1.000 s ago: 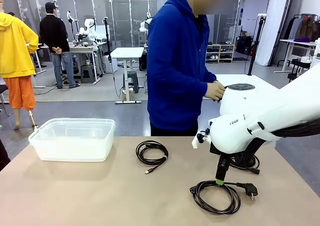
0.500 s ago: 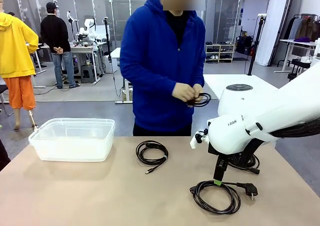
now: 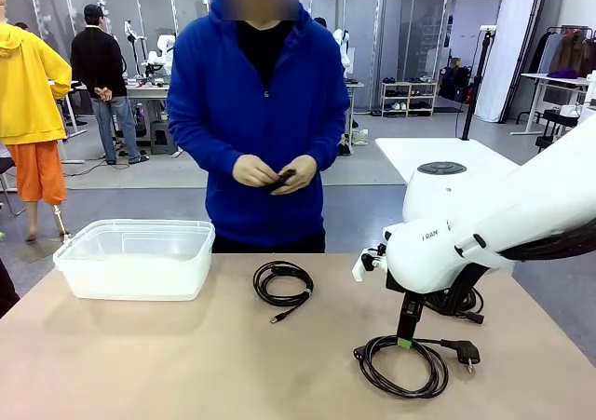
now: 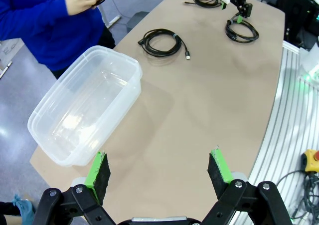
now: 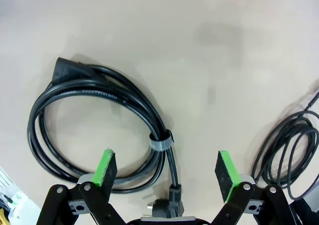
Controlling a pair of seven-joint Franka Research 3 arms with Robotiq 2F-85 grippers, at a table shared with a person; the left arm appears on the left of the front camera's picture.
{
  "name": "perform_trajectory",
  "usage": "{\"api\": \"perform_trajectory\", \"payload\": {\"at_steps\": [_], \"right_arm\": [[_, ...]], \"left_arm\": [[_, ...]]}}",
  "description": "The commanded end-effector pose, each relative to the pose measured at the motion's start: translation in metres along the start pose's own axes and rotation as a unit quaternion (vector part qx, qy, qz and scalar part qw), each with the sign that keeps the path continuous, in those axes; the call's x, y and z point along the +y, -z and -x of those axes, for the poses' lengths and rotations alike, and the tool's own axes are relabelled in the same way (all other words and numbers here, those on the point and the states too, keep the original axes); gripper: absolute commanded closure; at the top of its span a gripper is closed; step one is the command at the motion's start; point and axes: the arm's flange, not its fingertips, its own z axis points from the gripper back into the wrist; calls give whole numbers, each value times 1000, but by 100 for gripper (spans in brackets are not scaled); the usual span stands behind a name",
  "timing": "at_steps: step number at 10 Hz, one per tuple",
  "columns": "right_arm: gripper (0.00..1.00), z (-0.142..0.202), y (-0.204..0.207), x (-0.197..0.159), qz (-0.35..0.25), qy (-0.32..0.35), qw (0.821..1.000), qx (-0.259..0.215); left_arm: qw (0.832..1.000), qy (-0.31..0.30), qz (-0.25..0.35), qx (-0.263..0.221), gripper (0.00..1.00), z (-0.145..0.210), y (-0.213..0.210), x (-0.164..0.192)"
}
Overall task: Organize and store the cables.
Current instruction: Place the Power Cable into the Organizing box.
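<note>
Empty right gripper point(image 5: 164, 160) spread wide above the strapped power cord point(image 5: 82, 91)
Left to right: the left gripper point(image 4: 158, 160), wide open and empty too, hangs near the clear bin point(image 3: 130, 280); a thin cable coil point(image 3: 283, 283) lies mid-table; the power cord sits near right, directly beneath the right gripper. I judge it light, limp yet springy (best pinched at the strap point(image 5: 160, 144), where the strands bunch).

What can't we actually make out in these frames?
- Small dark thing in the person's hands: in the front view the hands cover most of it; in the left wrist view the top edge cuts it.
- Thin black cable coil behind the white right arm: in the front view the arm hides most of it; in the right wrist view the right edge cuts it.
- End connector of the loosely coiled black cable at mid-table: too small in the front view to tell its type.
</note>
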Motion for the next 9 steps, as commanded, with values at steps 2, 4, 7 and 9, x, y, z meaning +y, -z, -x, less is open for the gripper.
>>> {"api": "perform_trajectory", "payload": {"at_steps": [2, 4, 7, 9], "right_arm": [[0, -8, 27, -5, -1, -6, 1000, 3], [0, -11, 34, -4, -8, -7, 1000, 6], [58, -8, 31, -6, -10, 8, 1000, 6], [100, -5, 27, -5, -15, 21, 1000, 9]], "left_arm": [[1000, 6, 8, -7, 0, 0, -1, 2], [1000, 6, 8, -7, 0, 0, -1, 2], [1000, 6, 8, -7, 0, 0, -1, 2], [1000, 6, 8, -7, 0, 0, -1, 2]]}}
